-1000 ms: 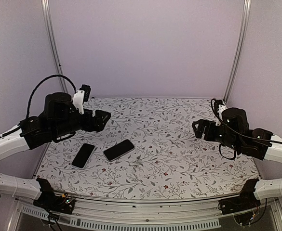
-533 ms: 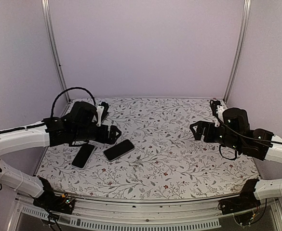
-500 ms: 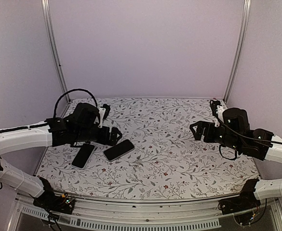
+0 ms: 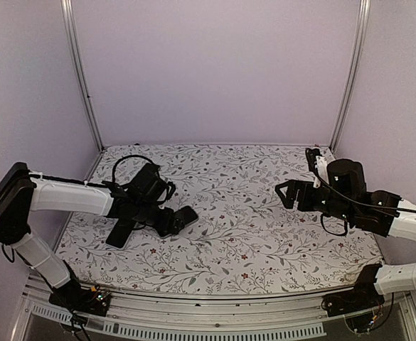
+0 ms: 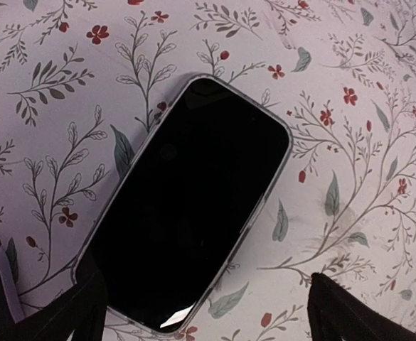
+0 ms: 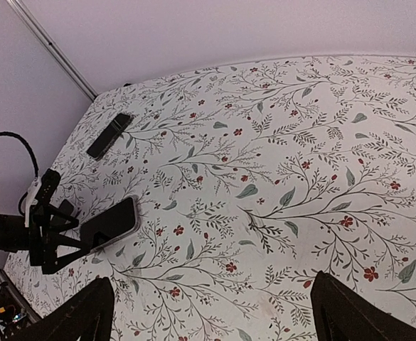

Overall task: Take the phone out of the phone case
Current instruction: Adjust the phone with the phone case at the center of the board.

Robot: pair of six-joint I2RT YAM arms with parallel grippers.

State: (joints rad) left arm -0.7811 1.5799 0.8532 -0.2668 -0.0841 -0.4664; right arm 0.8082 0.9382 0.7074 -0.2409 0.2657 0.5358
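Phone case, a thin clear shell with rounded corners [image 5: 287, 142], lay with its near end between the left fingers [image 5: 80, 316]. These stood wide apart close over it and gripped nothing. A glossy black phone [image 5: 193, 206] sat in the case, flat on the floral-patterned worktop [image 5: 357, 106]. A second dark phone [image 4: 122, 231] lay just beside. The right fingers [image 6: 80, 320], equally spread and empty, hovered well apart over the worktop's right side. Doing this step well probably meant pinning one edge, then peeling a corner of the shell away rather than dragging the whole slab.
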